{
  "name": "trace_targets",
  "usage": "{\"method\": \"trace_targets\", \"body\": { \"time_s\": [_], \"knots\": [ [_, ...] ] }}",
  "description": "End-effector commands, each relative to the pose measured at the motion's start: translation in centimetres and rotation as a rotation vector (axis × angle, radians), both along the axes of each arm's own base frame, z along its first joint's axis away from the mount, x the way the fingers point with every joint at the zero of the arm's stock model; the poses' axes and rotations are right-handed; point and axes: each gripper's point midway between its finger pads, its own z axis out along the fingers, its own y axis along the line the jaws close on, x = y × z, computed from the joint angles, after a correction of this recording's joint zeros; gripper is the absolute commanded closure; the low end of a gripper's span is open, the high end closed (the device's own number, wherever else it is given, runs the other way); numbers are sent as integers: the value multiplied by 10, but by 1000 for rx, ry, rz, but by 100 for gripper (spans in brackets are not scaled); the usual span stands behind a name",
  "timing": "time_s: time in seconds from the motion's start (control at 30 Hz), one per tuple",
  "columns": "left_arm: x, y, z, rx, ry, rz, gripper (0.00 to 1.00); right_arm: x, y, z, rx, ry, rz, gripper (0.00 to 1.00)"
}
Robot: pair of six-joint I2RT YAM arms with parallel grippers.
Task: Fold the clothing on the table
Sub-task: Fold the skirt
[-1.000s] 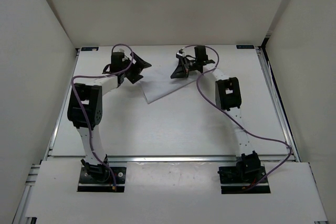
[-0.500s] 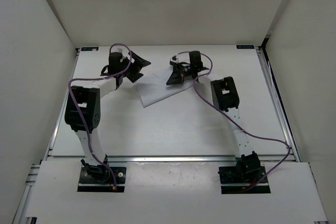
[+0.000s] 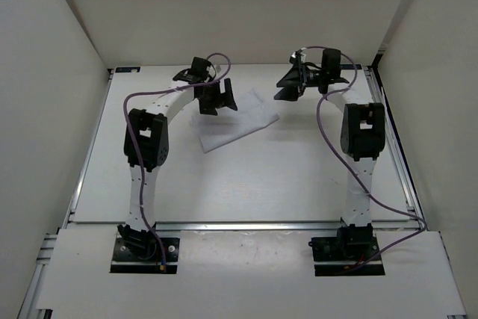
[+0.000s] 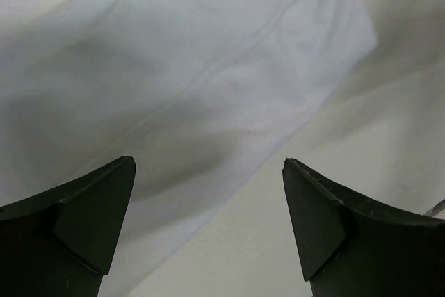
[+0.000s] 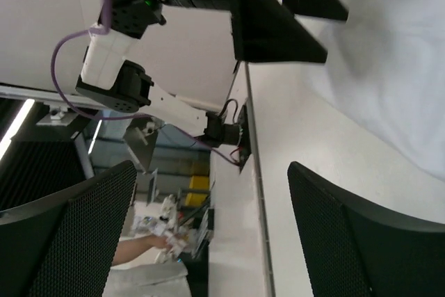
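**Both end effectors wide open, clothing flat on the far half of the surface**

The left end effector [image 3: 217, 99] hangs over the far-left part of the clothing [image 3: 243, 123], its jaws spread wide. In the left wrist view, the left end effector [image 4: 208, 165] has flat fabric [image 4: 208, 67] and bare surface showing in the gap, and nothing is gripped. The tips do not touch the cloth.

The right end effector [image 3: 287, 84] sits near the far edge of the surface [image 3: 261, 184], toward the far-right corner. It is apart from the clothing and points roughly toward the left edge. In the right wrist view, the right end effector [image 5: 210, 167] also has its jaws wide, with nothing between them. That view looks across the bare surface [image 5: 313, 172], with the clothing [image 5: 396, 67] off to one side.

The clothing lies in the far half of the surface, about midway between the left and right edges. It is roughly rectangular. Its long axis runs diagonally, with 1 end toward the near-left and the other toward the far-right. A faint crease or seam follows that length.
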Motion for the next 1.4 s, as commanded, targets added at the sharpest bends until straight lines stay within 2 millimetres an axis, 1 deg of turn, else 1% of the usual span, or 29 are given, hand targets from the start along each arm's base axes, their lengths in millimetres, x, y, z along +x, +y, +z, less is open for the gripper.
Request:
{"method": "trace_targets", "body": {
  "time_s": [0.0, 0.07, 0.13, 0.17, 0.2, 0.23, 0.27, 0.3, 0.33, 0.37, 0.4, 0.47, 0.5, 0.53, 0.6, 0.63, 0.67, 0.73, 0.87, 0.93, 0.97, 1.0, 1.03, 1.07, 1.1, 1.2, 1.23, 1.3, 1.37],
  "knots": [
    [-43, -1, -2, 104, 134, -154, 1, -18, -31, 43, 51, -116, 60, 5],
    [-45, -13, 11, 60, 112, -161, 1, -9, -37, 50, 47, -154, 21, 5],
    [-54, -27, 24, -26, 110, -155, 1, 6, -32, 49, 23, -202, -46, 4],
    [-58, -27, 29, -63, 96, -148, 1, 5, -28, 47, 10, -162, -56, 4],
    [-69, -25, 35, -87, 113, -111, 1, 15, -16, 41, -25, -250, -97, 3],
    [-69, -28, 38, -114, 96, -91, 1, 30, -15, 33, -112, -302, -181, 2],
    [-74, -23, 45, -127, 66, -75, 1, 31, -6, 20, -176, -275, -203, 1],
    [-81, -21, 51, -144, 56, -55, 1, 48, -2, 14, -289, -374, -282, 1],
    [-85, -14, 45, -119, 64, -29, 2, 65, -10, -1, -428, -406, -369, 1],
    [-87, -7, 53, -107, 44, -14, 1, 69, -15, -15, -502, -385, -400, 1],
    [-92, 0, 51, -87, 53, -7, 1, 83, -31, -28, -597, -395, -476, 1],
    [-96, 13, 43, -21, 52, 17, 1, 91, -59, -66, -722, -379, -518, 1],
    [-101, 18, 37, 10, 74, 21, 1, 88, -67, -75, -745, -378, -505, 1],
    [-97, 26, 33, 59, 61, 30, 1, 77, -72, -99, -791, -381, -444, 1],
    [-112, 37, 17, 145, 131, -5, 1, 51, -85, -137, -845, -333, -342, 1],
    [-115, 36, 7, 161, 169, -19, 1, 42, -88, -138, -840, -308, -330, 1],
    [-127, 41, 0, 190, 226, -38, 1, 36, -97, -139, -819, -263, -344, 1],
    [-141, 43, -17, 248, 312, -66, 1, 35, -107, -133, -803, -248, -374, 1],
    [-141, 49, -25, 282, 305, 21, 2, 45, -116, -112, -792, -272, -397, 0],
    [-125, 46, -23, 202, 234, 131, 1, 43, -111, -108, -763, -257, -389, 1],
    [-138, 47, -35, 146, 284, 201, 2, 42, -111, -106, -762, -258, -388, 1],
    [-115, 44, -13, 26, 201, 302, 1, 40, -120, -106, -751, -233, -401, 1],
    [-112, 46, -12, -49, 151, 349, 1, 39, -124, -107, -753, -225, -401, 1],
    [-124, 54, -29, -78, 204, 440, 1, 38, -125, -104, -738, -221, -401, 1],
    [-112, 51, -14, -162, 152, 496, 2, 36, -129, -103, -730, -204, -404, 1],
    [-123, 52, -29, -176, 160, 543, 2, 38, -146, -100, -740, -204, -435, 1],
    [-127, 44, -32, -156, 171, 528, 1, 38, -149, -99, -738, -203, -441, 1],
    [-132, 45, -39, -112, 157, 568, 2, 34, -152, -101, -731, -185, -442, 1],
    [-124, 40, -31, -194, 103, 631, 2, 34, -154, -97, -715, -186, -450, 1]
  ]
}}
